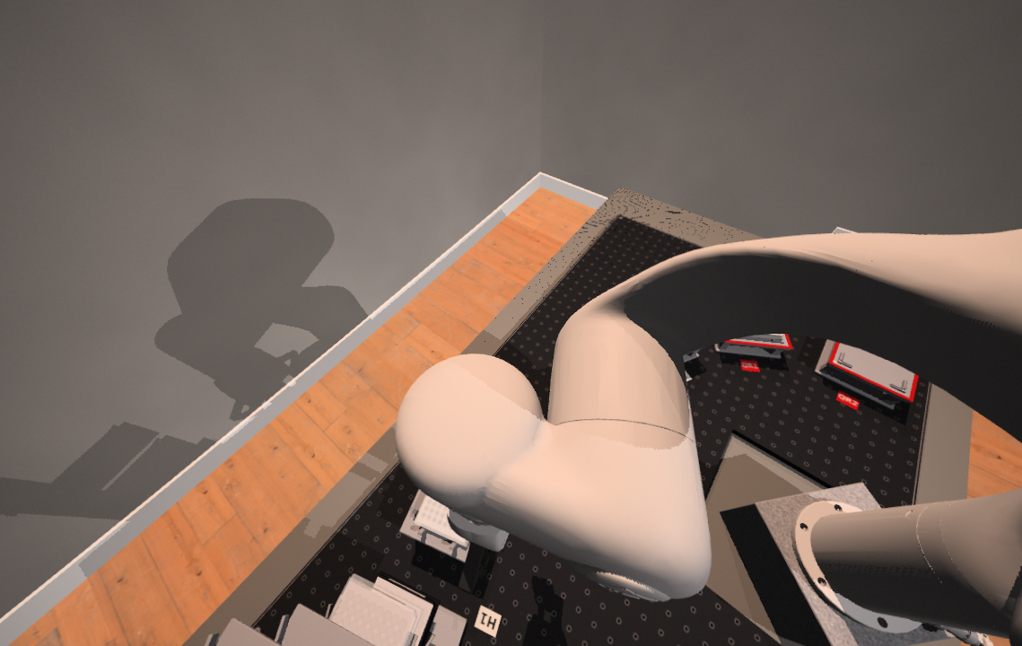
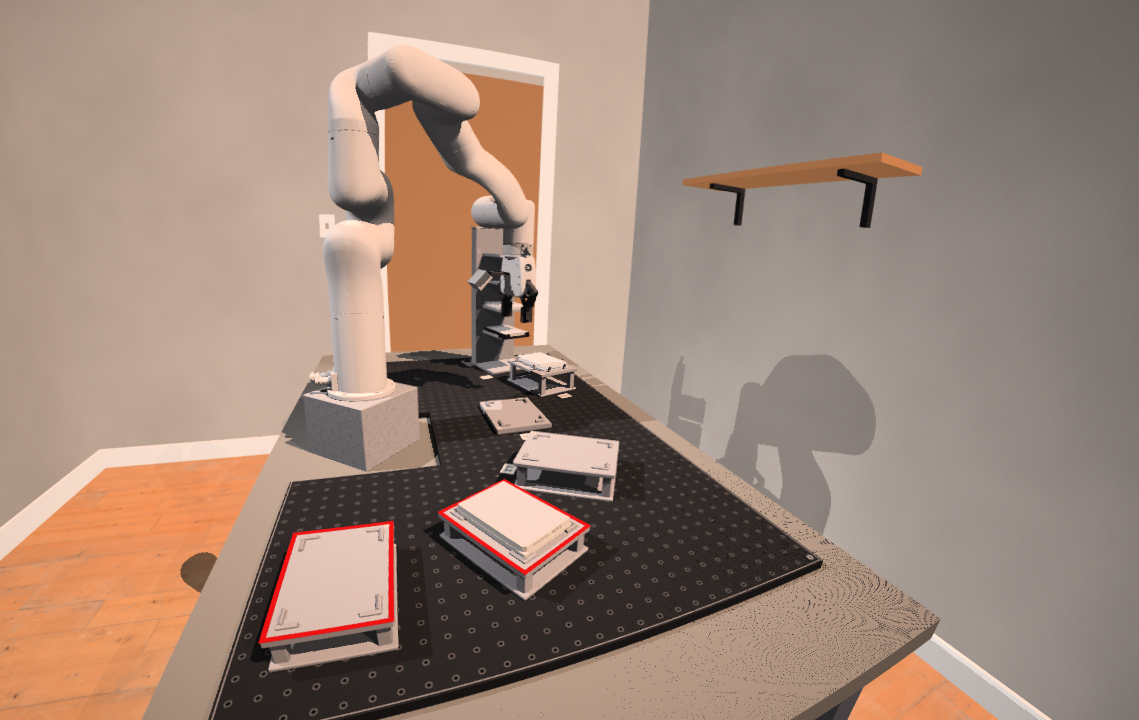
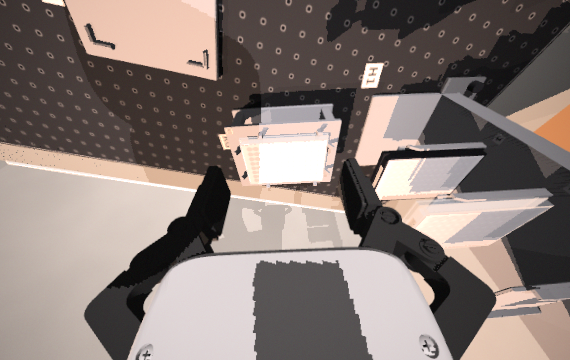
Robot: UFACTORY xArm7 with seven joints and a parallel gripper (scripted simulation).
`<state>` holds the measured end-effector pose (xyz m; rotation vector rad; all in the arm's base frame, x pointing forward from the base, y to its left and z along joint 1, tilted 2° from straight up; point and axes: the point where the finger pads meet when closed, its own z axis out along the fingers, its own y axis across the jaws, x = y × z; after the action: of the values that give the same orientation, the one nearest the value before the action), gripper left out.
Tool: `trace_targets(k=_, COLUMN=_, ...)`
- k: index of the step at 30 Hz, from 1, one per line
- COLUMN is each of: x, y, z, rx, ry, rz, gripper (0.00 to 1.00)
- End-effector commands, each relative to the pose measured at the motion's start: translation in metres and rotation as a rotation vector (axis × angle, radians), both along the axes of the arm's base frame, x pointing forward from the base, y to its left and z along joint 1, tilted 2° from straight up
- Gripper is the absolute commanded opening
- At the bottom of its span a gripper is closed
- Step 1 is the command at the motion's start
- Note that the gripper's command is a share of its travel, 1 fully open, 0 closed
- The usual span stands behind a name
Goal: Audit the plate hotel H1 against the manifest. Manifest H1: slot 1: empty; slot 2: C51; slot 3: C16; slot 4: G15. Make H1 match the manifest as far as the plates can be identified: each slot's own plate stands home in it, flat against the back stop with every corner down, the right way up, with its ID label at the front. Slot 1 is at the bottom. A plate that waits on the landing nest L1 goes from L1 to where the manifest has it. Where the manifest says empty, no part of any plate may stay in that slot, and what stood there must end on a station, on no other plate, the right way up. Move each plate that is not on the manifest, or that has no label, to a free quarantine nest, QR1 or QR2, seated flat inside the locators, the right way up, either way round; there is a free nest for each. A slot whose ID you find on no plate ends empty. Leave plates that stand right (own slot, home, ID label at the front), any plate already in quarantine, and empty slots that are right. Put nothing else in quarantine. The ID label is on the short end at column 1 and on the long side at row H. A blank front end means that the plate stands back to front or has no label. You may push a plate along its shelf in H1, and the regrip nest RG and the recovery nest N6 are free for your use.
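My gripper [image 3: 283, 176] [image 2: 523, 311] is open and empty. It hangs in front of the upper shelves of the plate hotel H1 [image 2: 485, 259] [image 3: 515, 131], high above the landing nest. A white well plate [image 3: 285, 159] [image 2: 541, 362] [image 1: 432, 514] lies on that landing nest, right below the fingers in the wrist view. In the wrist view a plate in a dark frame [image 3: 427, 172] sticks out of one hotel slot, and another pale plate or shelf [image 3: 480, 215] shows beside it. I cannot read any ID label. The H1 floor tag [image 3: 374, 75] [image 1: 487, 619] lies beside the hotel.
One red-rimmed quarantine nest holds a plate [image 2: 515, 521]; the other red-rimmed nest [image 2: 331, 568] [image 1: 871, 369] is empty. Two more empty nests [image 2: 566, 458] [image 2: 513, 413] stand mid-table; one nest [image 3: 155, 30] shows in the wrist view. The arm's base block [image 2: 361, 429] stands at the left.
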<state>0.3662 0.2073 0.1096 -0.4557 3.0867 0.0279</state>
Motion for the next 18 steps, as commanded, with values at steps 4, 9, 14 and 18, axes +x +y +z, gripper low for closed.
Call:
trace_targets(k=4, x=0.002, y=0.001, z=-0.007, rx=0.001, ry=-0.004, rz=0.000, gripper=1.00)
trace_targets(k=9, x=0.002, y=0.001, z=-0.015, rx=0.001, ry=-0.004, rz=0.000, gripper=1.00)
trace_targets(k=14, x=0.002, y=0.001, z=-0.024, rx=0.001, ry=-0.004, rz=0.000, gripper=1.00)
trace_targets(k=18, x=0.002, y=0.001, z=-0.030, rx=0.001, ry=-0.004, rz=0.000, gripper=1.00)
